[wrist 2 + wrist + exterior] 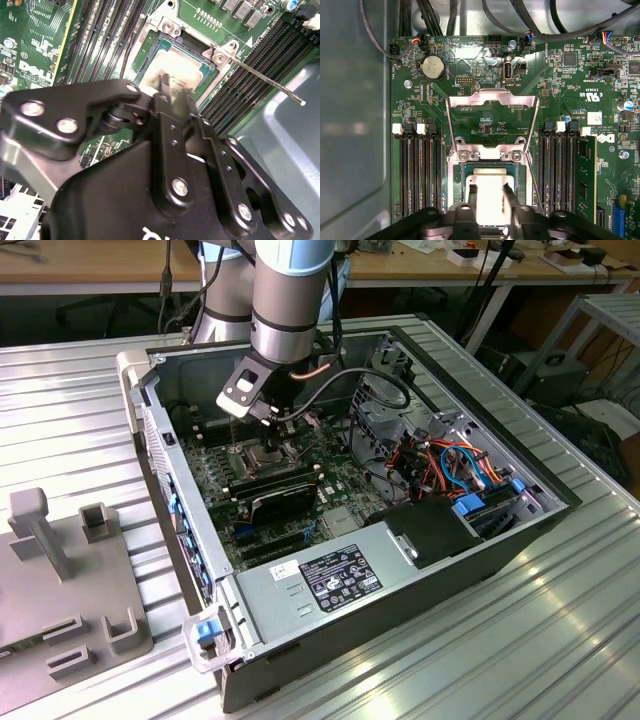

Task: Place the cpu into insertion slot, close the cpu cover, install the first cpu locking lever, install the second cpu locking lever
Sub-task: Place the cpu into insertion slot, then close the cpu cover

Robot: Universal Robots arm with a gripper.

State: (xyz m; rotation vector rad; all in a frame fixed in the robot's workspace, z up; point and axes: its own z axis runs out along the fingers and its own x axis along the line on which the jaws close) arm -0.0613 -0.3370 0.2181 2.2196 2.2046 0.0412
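Hovering just over the cpu [490,181], the pincer [490,195] has its fingers parted, now closing. The cpu lies in the insertion slot [466,172]; the cpu cover [492,99] stands swung open, giving access.

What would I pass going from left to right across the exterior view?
Grey plastic fixture tray with upright pegs → small blue plastic clip → white-labelled silver power supply box → bundle of orange and blue cables.

grey tubular arm [285,310] with pale blue cap [292,255], black end effector [490,192] studded with silver screws [180,186].
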